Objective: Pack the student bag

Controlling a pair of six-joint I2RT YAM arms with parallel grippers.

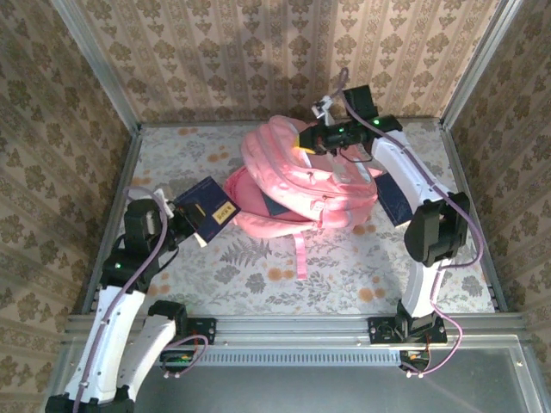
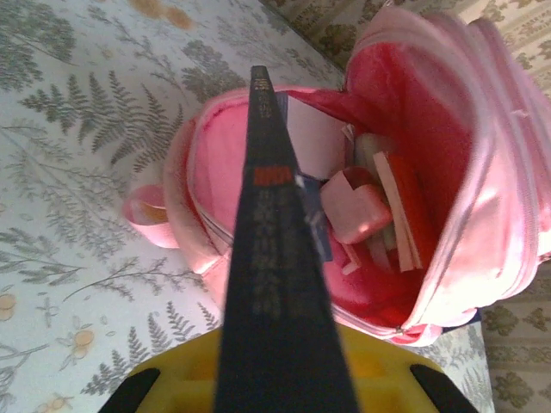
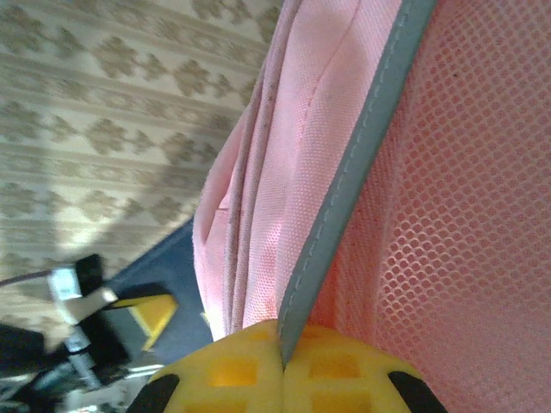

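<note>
pink student bag (image 1: 301, 181) pinched at 1 o'clock by right fingers (image 3: 224, 370); navy book (image 2: 275, 284) at 9 o'clock, clamped in left fingers (image 2: 176, 379).

The left arm (image 1: 116, 284) folds back at its elbow, with the wrist turned toward the right. The left gripper (image 1: 188, 225) is closed on a book (image 1: 200, 200), which stands edge-up between its yellow pads (image 2: 185, 372). The right arm (image 1: 422, 198) rises from its base, bends, and reaches far and leftward. The right gripper (image 1: 308, 142) pinches a grey strip (image 3: 363, 163) between its closed fingers.
</note>
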